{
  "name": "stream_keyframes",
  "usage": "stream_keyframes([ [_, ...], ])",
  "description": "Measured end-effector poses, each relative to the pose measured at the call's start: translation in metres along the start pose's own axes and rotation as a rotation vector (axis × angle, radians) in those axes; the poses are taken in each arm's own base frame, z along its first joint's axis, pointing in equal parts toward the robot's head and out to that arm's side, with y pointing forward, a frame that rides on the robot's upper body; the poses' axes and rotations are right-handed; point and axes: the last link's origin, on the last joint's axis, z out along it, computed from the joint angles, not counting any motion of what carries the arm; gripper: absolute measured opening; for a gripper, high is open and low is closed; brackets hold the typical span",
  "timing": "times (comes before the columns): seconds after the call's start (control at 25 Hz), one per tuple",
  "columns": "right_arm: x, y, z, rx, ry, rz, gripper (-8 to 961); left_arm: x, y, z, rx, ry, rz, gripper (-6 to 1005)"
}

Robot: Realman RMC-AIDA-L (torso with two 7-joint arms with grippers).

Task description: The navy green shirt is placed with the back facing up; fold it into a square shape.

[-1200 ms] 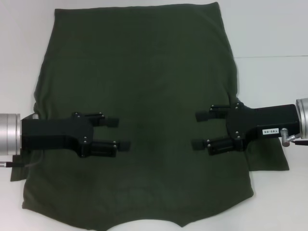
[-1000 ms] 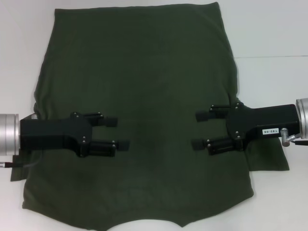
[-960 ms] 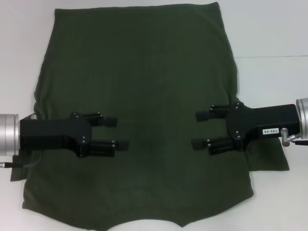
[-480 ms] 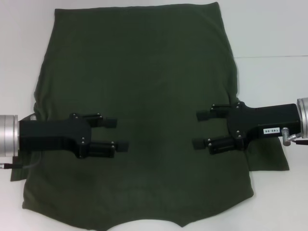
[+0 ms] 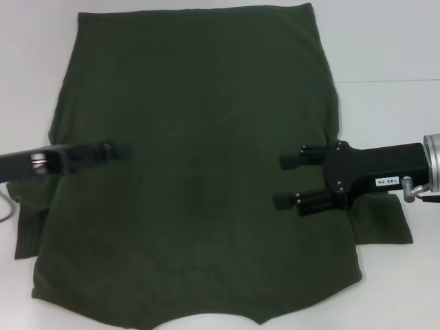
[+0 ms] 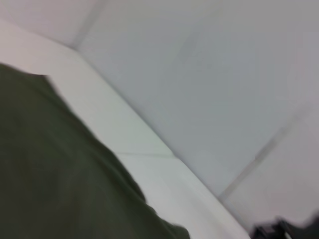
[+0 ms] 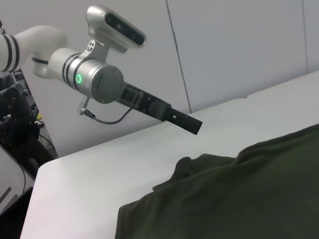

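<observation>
The navy green shirt (image 5: 199,158) lies spread flat on the white table (image 5: 385,48), plain back up, collar end toward me and hem at the far side. My right gripper (image 5: 283,181) hovers over the shirt's right half, open, with nothing between its fingers. My left gripper (image 5: 124,151) is turned on edge over the shirt's left side, near the left sleeve (image 5: 31,227). The right wrist view shows the left gripper (image 7: 193,126) raised above the table beyond the shirt (image 7: 239,199). The left wrist view shows the shirt's edge (image 6: 50,174).
Bare white table surrounds the shirt, with a seam (image 5: 385,81) running across its right side. Grey wall panels (image 7: 239,50) stand behind the table. The left arm's silver wrist (image 7: 94,79) and a dark equipment rack (image 7: 15,124) show at the table's far end.
My left gripper has rolled onto its edge and drawn back to the left and farther away over the shirt. My right gripper has barely shifted and stays open.
</observation>
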Motion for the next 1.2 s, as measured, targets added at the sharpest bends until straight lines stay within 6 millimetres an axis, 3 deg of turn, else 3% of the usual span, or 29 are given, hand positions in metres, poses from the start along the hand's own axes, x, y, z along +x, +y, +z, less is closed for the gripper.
stream_keyframes([
  [0.32, -0.005, -0.002, 0.001, -0.001, 0.003, 0.007, 915, -0.021, -0.033, -0.05, 0.273, 0.074, -0.315, 873],
  [0.88, -0.011, -0.007, 0.005, 0.008, 0.032, 0.003, 915, -0.041, -0.062, -0.078, 0.523, 0.075, -0.39, 872],
  [1.2, -0.014, -0.008, 0.007, 0.008, 0.033, -0.001, 915, -0.046, -0.071, -0.076, 0.583, 0.066, -0.392, 871],
])
